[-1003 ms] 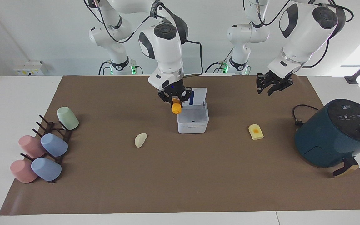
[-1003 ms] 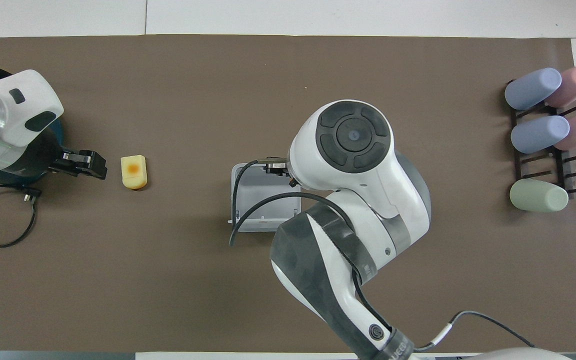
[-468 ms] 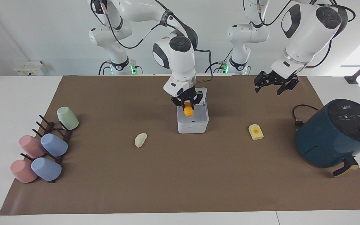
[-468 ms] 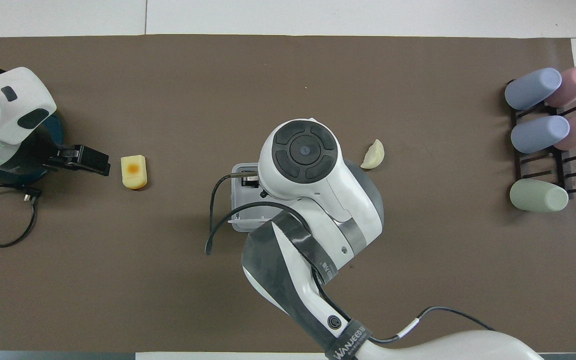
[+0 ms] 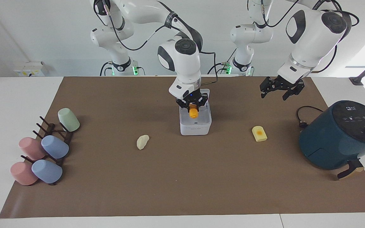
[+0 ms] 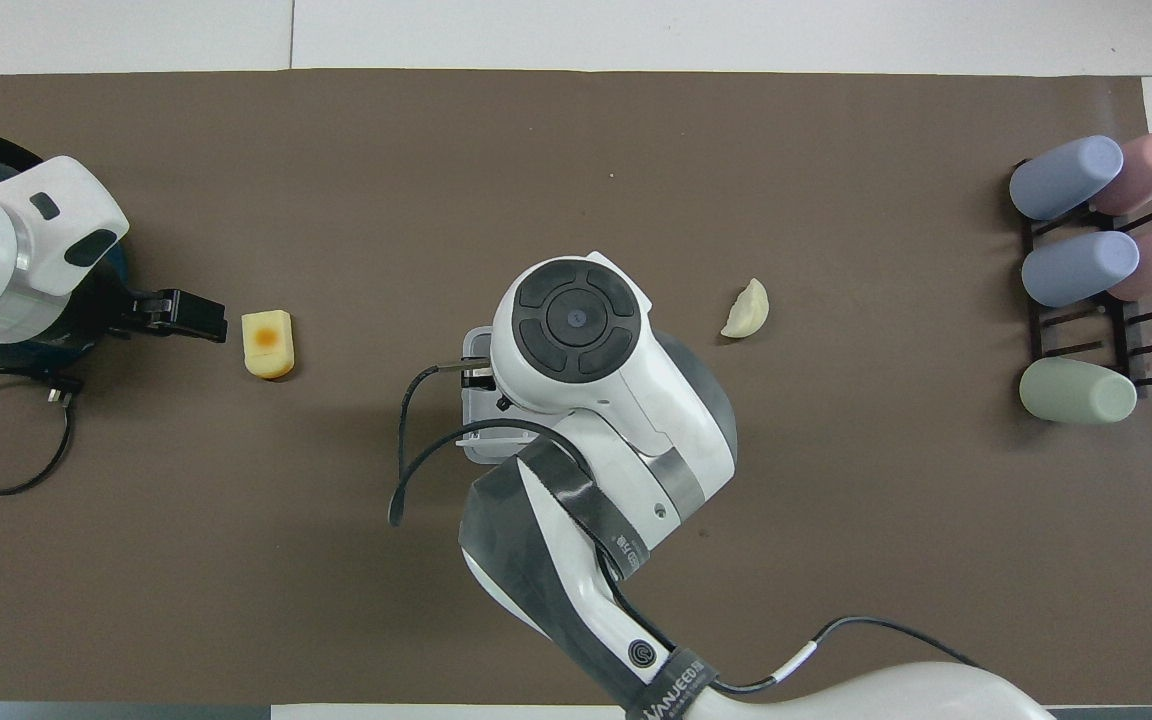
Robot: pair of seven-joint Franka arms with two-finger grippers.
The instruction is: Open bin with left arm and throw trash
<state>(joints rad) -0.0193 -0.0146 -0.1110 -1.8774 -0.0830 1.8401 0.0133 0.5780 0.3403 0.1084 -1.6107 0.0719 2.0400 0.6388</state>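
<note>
Since the earlier frame, the right tool [image 5: 192, 105] has travelled from beside the white bin [image 5: 195, 124] to a position over its open cavity, carrying the orange lump [image 5: 193, 111] with it; the left tool [image 5: 280, 88] has shifted only slightly and waits in the air over the tabletop [image 5: 182, 177] at the left arm's end. Right tool state: clamped on the orange lump, which hangs just above the bin interior. Left tool state: fingers apart, holding nothing. The bin lid [image 5: 205, 92] stands raised on the side nearer the robots. To complete the drop correctly, keep the lump centred within the four walls, lower it a little so that it cannot bounce off a rim, then part the fingers fully and lift straight up, avoiding contact with the raised lid. The cream lump [image 5: 142, 141] lies on the tabletop toward the right arm's end; the yellow lump with orange spot [image 5: 259, 133] lies toward the left arm's end. Both await collection.
</note>
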